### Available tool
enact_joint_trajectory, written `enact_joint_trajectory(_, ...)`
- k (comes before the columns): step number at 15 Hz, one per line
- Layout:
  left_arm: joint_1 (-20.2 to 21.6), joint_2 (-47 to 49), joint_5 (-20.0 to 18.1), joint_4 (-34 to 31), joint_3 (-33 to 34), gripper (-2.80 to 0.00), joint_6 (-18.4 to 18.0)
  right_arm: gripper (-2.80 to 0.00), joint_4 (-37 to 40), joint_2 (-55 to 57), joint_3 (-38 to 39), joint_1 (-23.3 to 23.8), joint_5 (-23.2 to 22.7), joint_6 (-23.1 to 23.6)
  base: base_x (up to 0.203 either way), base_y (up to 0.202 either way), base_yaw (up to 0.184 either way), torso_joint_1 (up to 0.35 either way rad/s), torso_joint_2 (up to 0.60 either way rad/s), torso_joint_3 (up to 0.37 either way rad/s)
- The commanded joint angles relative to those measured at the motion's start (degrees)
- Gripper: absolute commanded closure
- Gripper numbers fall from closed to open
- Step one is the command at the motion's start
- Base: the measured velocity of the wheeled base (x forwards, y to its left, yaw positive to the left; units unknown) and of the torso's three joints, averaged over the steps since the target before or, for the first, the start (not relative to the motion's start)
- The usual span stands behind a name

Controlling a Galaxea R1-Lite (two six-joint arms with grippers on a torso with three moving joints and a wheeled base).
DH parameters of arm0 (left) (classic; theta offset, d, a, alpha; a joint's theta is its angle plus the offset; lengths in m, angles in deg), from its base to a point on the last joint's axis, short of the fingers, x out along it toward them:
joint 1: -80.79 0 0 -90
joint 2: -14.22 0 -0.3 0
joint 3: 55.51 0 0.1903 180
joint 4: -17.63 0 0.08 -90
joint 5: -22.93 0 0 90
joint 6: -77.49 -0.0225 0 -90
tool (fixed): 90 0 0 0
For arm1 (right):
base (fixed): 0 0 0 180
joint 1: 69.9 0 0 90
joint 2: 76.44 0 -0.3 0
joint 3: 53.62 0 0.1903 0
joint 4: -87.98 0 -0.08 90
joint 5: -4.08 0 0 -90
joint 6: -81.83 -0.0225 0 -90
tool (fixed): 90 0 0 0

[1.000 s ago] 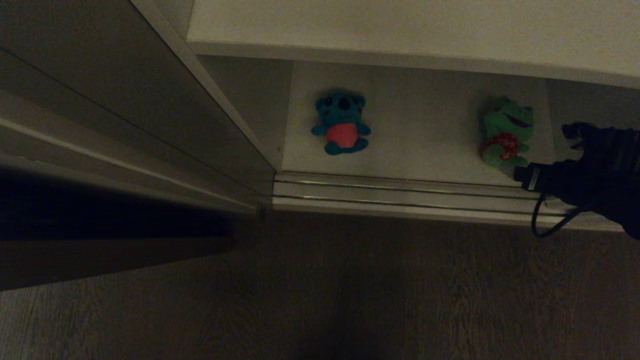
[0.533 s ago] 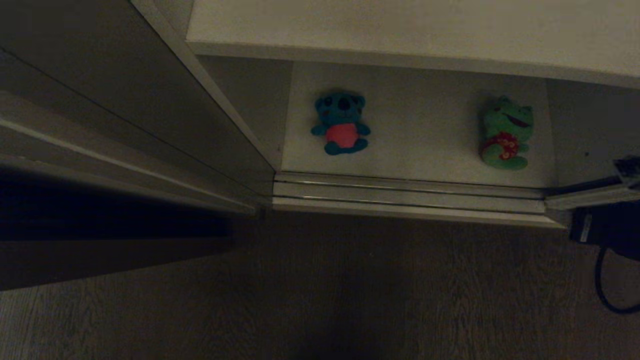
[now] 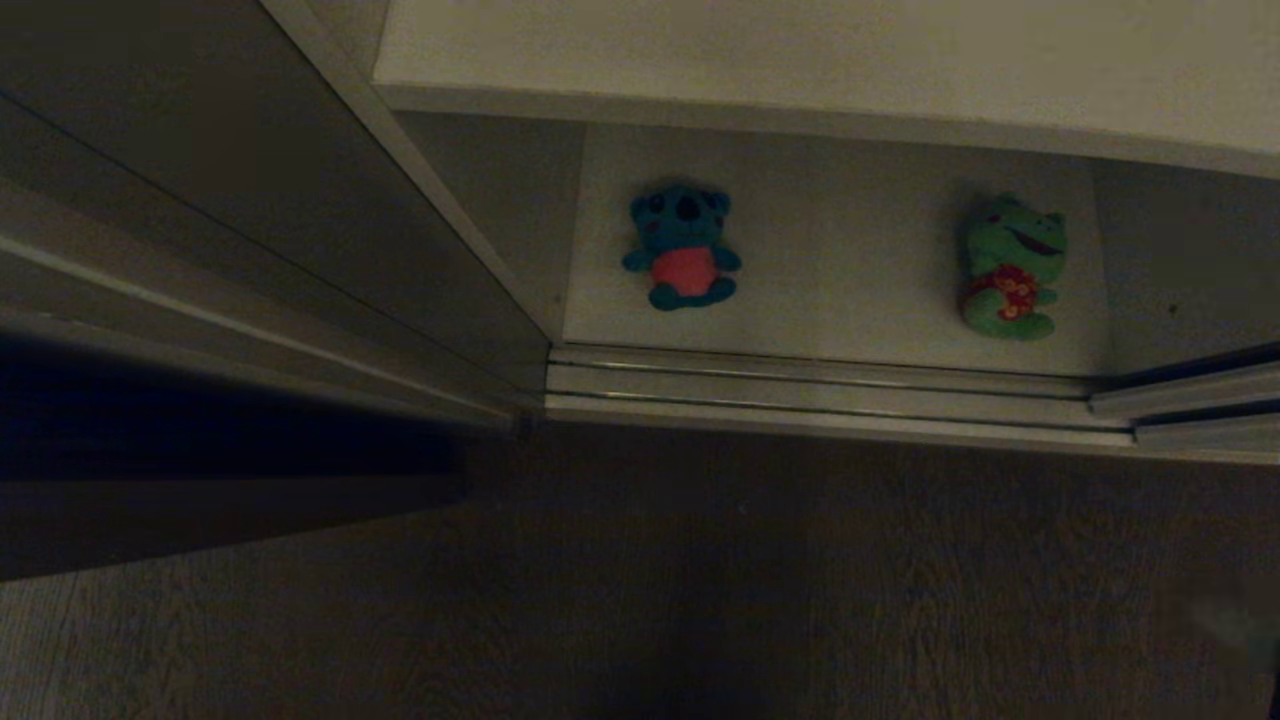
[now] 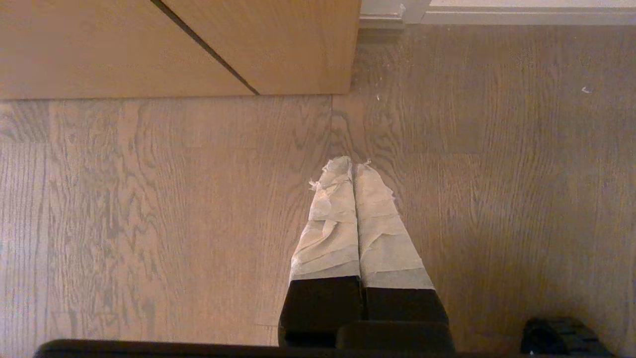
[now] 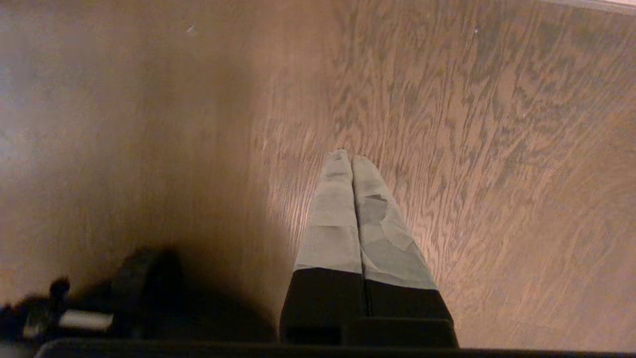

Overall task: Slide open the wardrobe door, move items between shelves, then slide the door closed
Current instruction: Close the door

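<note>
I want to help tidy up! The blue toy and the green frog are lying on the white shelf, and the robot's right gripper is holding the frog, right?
Not quite. The blue toy and green frog do lie on the white shelf, as the head view shows. But the right gripper holds nothing: the right wrist view shows it shut and empty above the wooden floor.

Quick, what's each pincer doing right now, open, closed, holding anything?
Left pincer: closed, empty, over the wooden floor.
Right pincer: closed, empty, over the same floor.
</note>
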Motion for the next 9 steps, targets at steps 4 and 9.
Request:
enact_joint_trajectory(4,0.00,-0.03,-0.01,-0.04,0.00,0.00,-0.02,0.00,20.78,-33.26,2.99,-1.13,1.03,0.55,0.000,0.000,0.000,0.000,0.00,0.000)
enact_joint_trajectory(9,0.07,-0.03,-0.01,-0.04,0.00,0.00,-0.02,0.00,22.79,-34.63,5.97,-4.67,8.14,-1.13,0.000,0.000,0.000,0.000,0.00,0.000)
